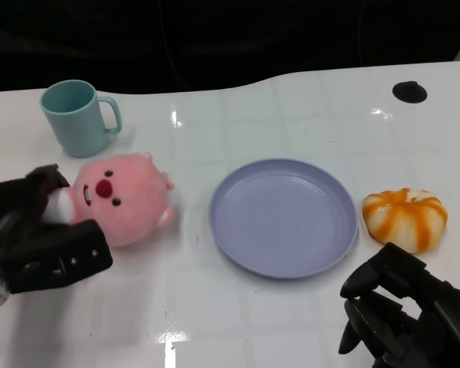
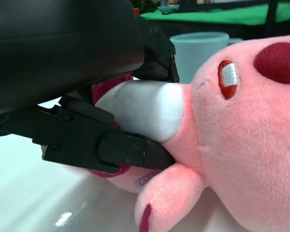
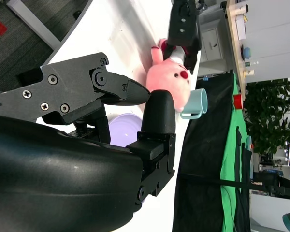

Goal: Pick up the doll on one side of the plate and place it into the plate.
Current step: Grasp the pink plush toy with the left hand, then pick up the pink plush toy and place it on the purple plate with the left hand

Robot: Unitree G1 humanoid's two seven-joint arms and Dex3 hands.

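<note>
Fingers (image 2: 111, 150) of the left hand (image 1: 42, 238) close around the doll's white part and the pink body beside it; the left wrist view shows one black finger pressed beneath that white patch and another over the top of it, so the hand grips the doll (image 1: 123, 198) at that end. In the head view the pink doll lies on the white table (image 1: 215, 314), its face with the red nose and dark eyes turned upward, its far side toward the plate (image 1: 284, 217) but clearly apart from it. The lilac plate sits at the middle of the table with nothing in it. A light blue mug (image 1: 77, 116) stands just behind the doll, handle toward the plate. On the plate's other side, just beside its rim, rests an orange-and-white striped soft toy (image 1: 405, 218). The right hand (image 1: 402, 310) is raised above the table near that toy and the plate's near edge, its fingers curled inward and holding nothing. A small black disc (image 1: 409, 92) lies at the table's far right edge.
</note>
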